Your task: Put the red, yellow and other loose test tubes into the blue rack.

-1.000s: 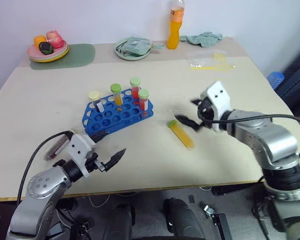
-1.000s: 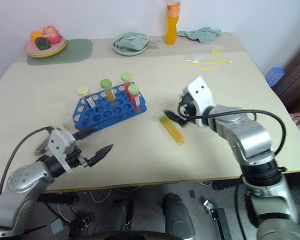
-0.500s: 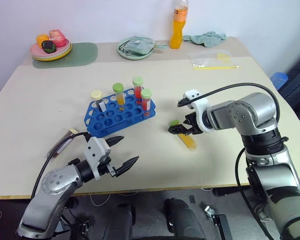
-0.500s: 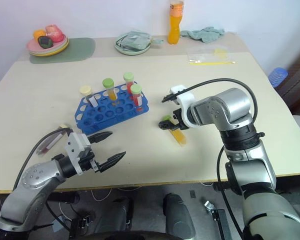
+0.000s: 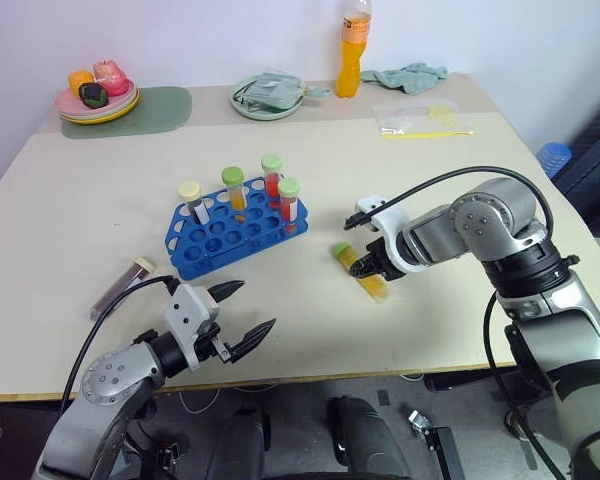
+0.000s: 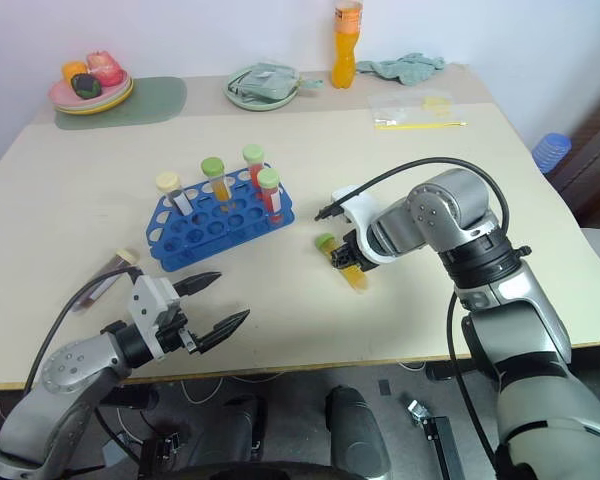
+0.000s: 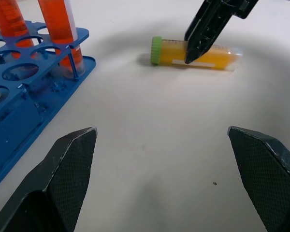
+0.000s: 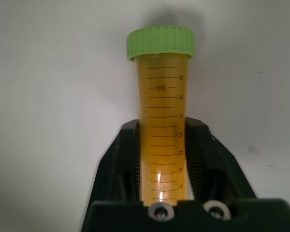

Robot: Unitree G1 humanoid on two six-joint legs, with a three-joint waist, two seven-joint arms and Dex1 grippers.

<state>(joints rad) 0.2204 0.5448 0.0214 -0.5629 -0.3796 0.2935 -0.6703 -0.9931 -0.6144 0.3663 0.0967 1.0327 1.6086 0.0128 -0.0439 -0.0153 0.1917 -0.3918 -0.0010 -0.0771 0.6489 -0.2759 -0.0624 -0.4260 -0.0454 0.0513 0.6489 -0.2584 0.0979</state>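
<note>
The yellow test tube, green-capped, lies on the table right of the blue rack. My right gripper points down at it, shut on the yellow tube's body; the cap sticks out past the fingers. Several capped tubes stand in the rack, two of them red. A dark tube with a cream cap lies flat on the table left of the rack. My left gripper hovers open and empty near the front edge, below the rack, well apart from the yellow tube.
Along the back edge are a plate of fruit on a green mat, a bowl holding a cloth, an orange bottle and a crumpled cloth. A clear plastic bag lies at the back right.
My right gripper has tilted down over the yellow tube and gone from open to shut on it. The left gripper has stayed open near the front edge.
</note>
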